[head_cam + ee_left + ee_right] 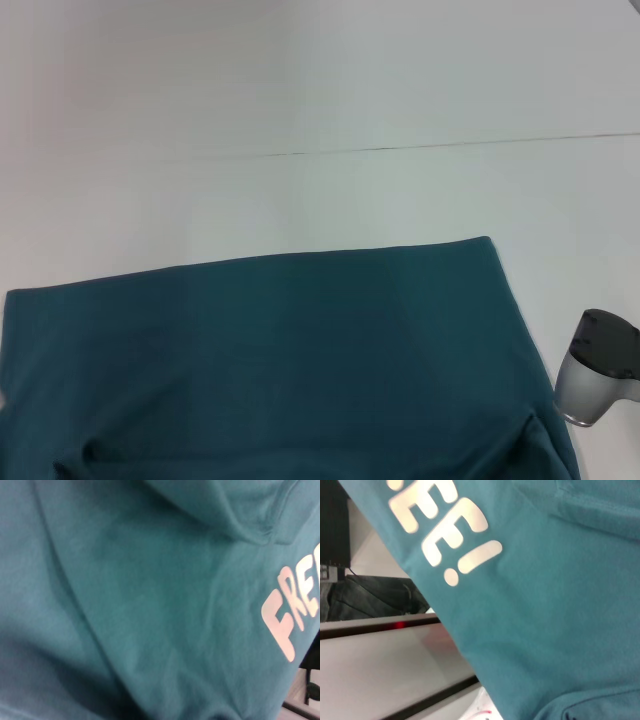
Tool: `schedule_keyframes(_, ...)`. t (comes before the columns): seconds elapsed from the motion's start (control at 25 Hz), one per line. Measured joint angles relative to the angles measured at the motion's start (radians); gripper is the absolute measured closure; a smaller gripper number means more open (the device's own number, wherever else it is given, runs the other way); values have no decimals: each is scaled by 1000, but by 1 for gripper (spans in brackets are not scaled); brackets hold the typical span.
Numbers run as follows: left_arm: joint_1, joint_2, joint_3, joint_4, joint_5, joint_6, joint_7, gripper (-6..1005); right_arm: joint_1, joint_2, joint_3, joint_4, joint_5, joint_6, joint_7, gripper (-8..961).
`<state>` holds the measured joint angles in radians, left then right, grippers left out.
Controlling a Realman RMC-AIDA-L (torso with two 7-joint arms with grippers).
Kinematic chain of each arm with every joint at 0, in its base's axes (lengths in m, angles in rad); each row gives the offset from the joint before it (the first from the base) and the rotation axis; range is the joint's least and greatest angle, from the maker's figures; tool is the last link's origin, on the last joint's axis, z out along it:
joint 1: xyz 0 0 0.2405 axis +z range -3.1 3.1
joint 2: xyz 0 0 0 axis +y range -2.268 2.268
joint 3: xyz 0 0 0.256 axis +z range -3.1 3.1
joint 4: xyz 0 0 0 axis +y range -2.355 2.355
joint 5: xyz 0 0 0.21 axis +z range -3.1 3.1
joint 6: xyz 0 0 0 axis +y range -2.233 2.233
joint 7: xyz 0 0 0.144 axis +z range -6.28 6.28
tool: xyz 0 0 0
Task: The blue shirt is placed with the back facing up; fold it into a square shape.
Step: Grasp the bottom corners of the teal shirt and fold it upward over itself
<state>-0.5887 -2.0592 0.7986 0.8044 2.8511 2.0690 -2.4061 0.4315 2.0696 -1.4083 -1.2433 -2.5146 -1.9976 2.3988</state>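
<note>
White tabletop point(330, 90) fills the head view, crossed by a thin dark seam line point(440, 145) well beyond the cloth. Nearest the robot, the blue shirt point(290, 360) covers the near part of that table, its plain teal side up and its far edge running straight across, from the left border to a corner at the right. Along the shirt's near edge the fabric rises into soft folds, one toward the left and one toward the right. Just beside the shirt's right edge, a grey-and-black part of the right arm point(598, 380) shows above the table; the right gripper itself is out of sight, but it most likely grips the shirt. Neither the left arm nor the left gripper appears in the head view, but that gripper most likely grips the shirt too.

Both wrist cameras sit close against the shirt. The left wrist view shows rumpled teal cloth with white letters point(295, 617) reading "FRE" at one side. The right wrist view shows the shirt's printed side with "EE!" point(447, 535), hanging in front of a pale surface and dark objects beyond.
</note>
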Motion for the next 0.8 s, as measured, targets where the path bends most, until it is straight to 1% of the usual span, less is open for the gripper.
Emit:
schedule_keyframes(0.08, -2, 1, -17, 5, -10, -1, 8, 880, -2, -1, 7, -3, 19, 1, -6, 832)
schedule_keyframes(0.16, -12, 10, -62, 14, -18, 1, 19, 880, 2, -4, 32, -3, 53, 3, -31, 832)
schedule_keyframes(0.24, -21, 20, -109, 27, -22, 2, 30, 881, 10, -14, 69, 0, 87, 6, -67, 832)
schedule_keyframes(0.32, -32, 34, -172, 52, -28, 2, 49, 881, 24, -29, 129, 5, 117, 7, -106, 831)
schedule_keyframes(0.4, -46, 50, -234, 77, -47, 1, 66, 881, 41, -44, 207, 11, 140, 7, -134, 831)
schedule_keyframes(0.44, -56, 62, -269, 89, -66, 0, 72, 881, 54, -56, 258, 21, 149, 9, -148, 831)
schedule_keyframes(0.48, -62, 69, -291, 97, -80, 0, 75, 881, 68, -65, 308, 36, 156, 9, -160, 831)
schedule_keyframes(0.52, -72, 82, -318, 110, -101, -2, 76, 881, 83, -76, 353, 52, 159, 11, -168, 831)
schedule_keyframes(0.6, -87, 95, -351, 136, -135, -8, 77, 881, 115, -97, 453, 97, 161, 13, -182, 831)
schedule_keyframes(0.68, -98, 106, -375, 171, -175, -35, 77, 881, 136, -108, 535, 125, 161, 17, -198, 831)
schedule_keyframes(0.8, -112, 115, -385, 186, -220, -91, 77, 880, 162, -113, 649, 135, 161, 43, -208, 831)
